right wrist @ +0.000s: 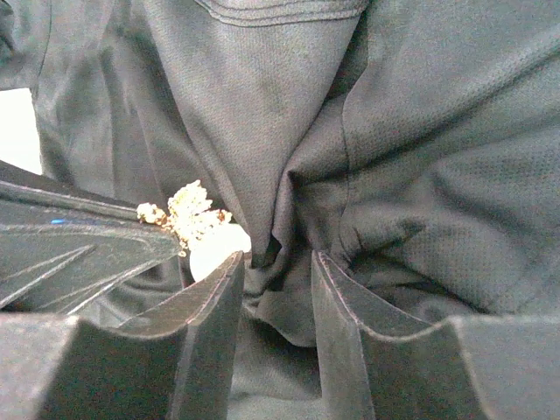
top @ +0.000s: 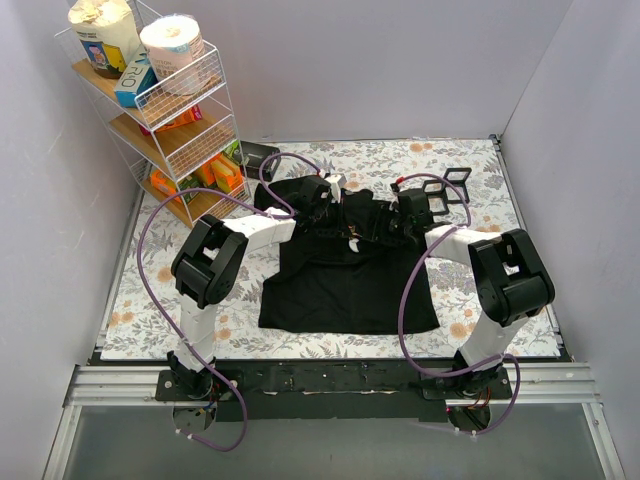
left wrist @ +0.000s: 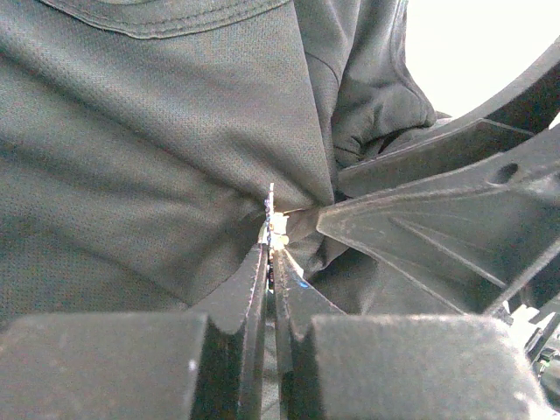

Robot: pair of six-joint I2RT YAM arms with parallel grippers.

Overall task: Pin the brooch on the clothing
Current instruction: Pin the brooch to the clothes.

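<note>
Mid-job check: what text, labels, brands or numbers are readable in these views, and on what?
Nothing reads for certain.
Blue box on the wire rack: pale letters, too blurred.
Labelled container on top: print too small.
Orange packets: print too small.
Black T-shirt: no print visible.

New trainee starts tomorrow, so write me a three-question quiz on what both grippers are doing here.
1. True or false: the left gripper is open and empty.
2. What is bunched between the fingers of the right gripper? A) T-shirt fabric B) a towel C) a sock
3. Fill in: the wire shelf rack stands at the table's far ___ corner.
Key: 1 false, it pinches the brooch; 2 A; 3 left.
</note>
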